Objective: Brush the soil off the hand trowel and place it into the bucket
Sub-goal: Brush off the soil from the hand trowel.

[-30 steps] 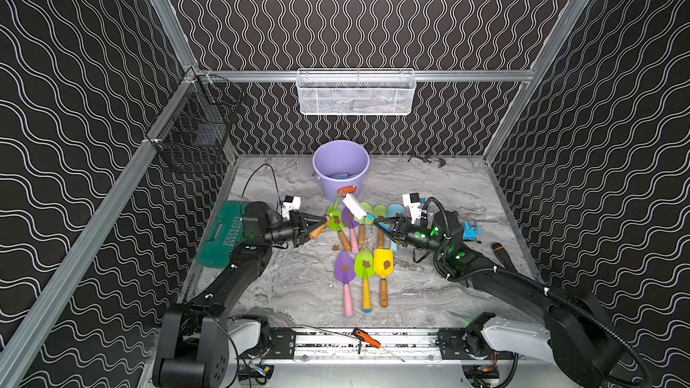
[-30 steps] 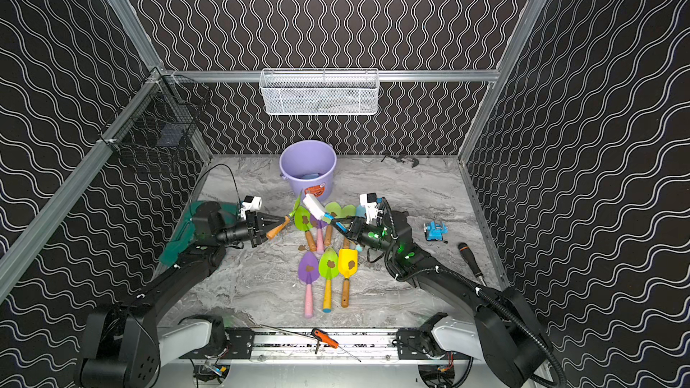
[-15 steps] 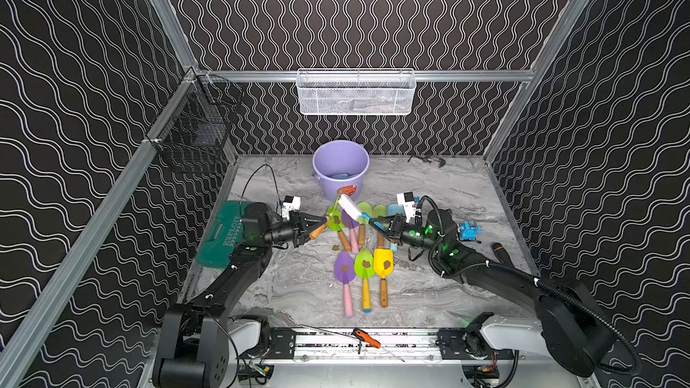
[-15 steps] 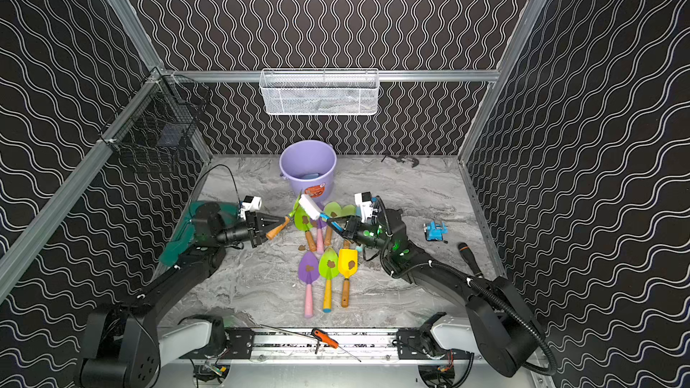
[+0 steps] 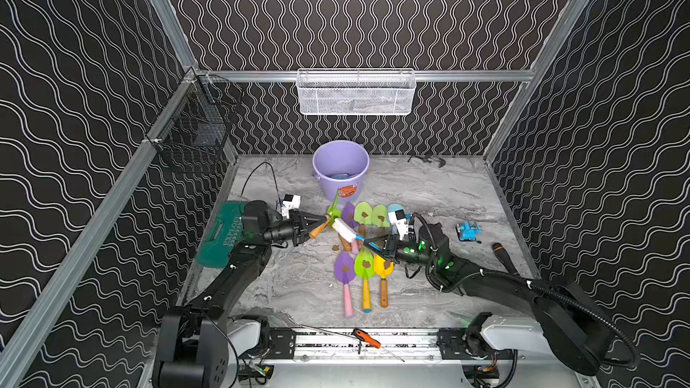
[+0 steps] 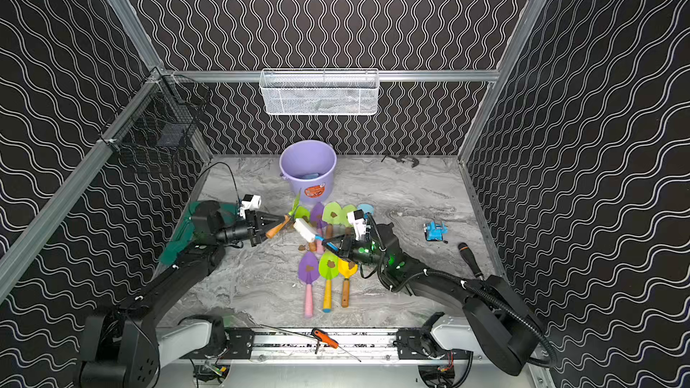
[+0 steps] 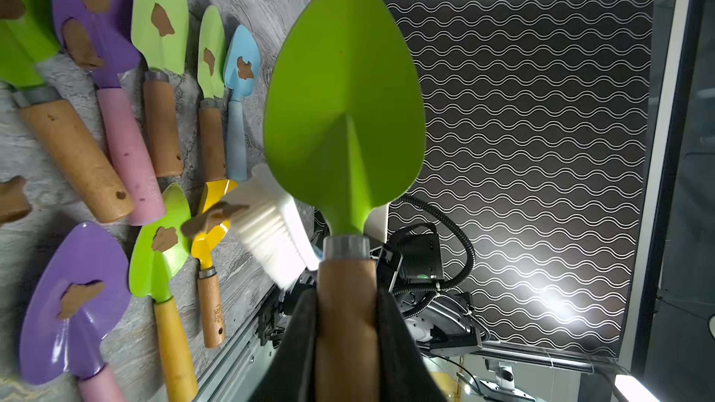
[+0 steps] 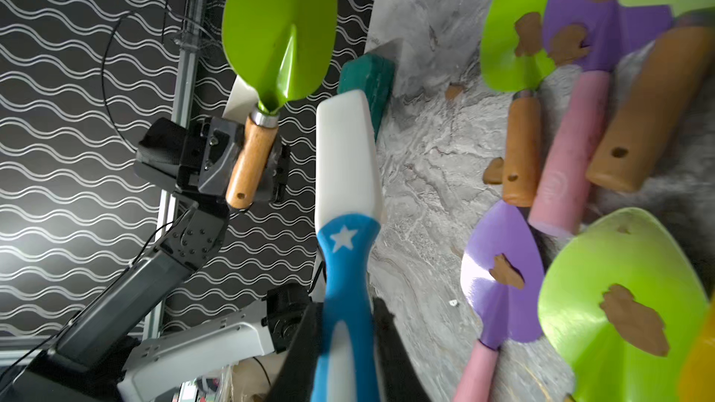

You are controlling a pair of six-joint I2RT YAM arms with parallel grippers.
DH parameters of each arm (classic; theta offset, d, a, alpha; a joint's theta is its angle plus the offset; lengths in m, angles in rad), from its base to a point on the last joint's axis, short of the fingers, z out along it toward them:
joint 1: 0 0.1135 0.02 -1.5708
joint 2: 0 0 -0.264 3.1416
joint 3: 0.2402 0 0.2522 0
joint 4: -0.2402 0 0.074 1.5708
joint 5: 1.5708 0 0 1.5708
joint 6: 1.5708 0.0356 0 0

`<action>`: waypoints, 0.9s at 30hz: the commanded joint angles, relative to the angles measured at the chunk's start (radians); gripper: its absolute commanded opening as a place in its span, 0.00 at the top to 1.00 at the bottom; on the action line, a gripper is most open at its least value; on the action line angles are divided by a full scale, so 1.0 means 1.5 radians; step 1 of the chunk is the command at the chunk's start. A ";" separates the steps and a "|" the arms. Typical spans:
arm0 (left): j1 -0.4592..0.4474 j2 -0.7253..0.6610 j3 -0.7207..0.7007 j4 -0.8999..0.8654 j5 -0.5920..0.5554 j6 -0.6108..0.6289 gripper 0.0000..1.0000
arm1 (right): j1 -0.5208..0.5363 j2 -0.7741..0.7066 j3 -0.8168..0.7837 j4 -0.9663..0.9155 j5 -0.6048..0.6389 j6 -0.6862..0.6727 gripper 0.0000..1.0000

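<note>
Well, over on the left a dark green case [image 5: 223, 231] lies flat on the marbled surface [image 5: 291, 285], just behind the left hand [image 5: 313, 226]. That hand is clamped tight on the wooden handle of the green trowel [image 7: 344, 110] and holds it up off the surface, with the blade reaching out past the fingertips and turned on edge. In both wrist views the blade face is plain glossy green.

Beyond that hand's tips, toward the back wall, the bucket [image 5: 340, 166] stands upright with its orange sticker facing the hands. Something pale blue lies in its bottom.

Close beside the trowel's neck is the white head of the brush [image 5: 345, 229]. Whether the bristles touch the trowel I cannot tell. The brush's blue handle runs back into the right hand [image 5: 373, 245], which is closed firmly around it and points toward the left hand.

Under and between the two hands, the other trowels [image 5: 343, 277] lie in two rows on the surface, purple, green, yellow and pale blue. Brown clumps of soil [image 5: 367, 264] sit on their blades, and a few crumbs lie loose on the surface below the brush head.

Well off to the outer side of the right hand rest a small blue clamp [image 5: 468, 230] and a black-handled tool [image 5: 504, 259].
</note>
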 commanded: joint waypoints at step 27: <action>-0.043 0.126 0.424 -0.681 -0.381 0.578 1.00 | 0.043 -0.019 0.160 -0.370 0.188 -0.172 1.00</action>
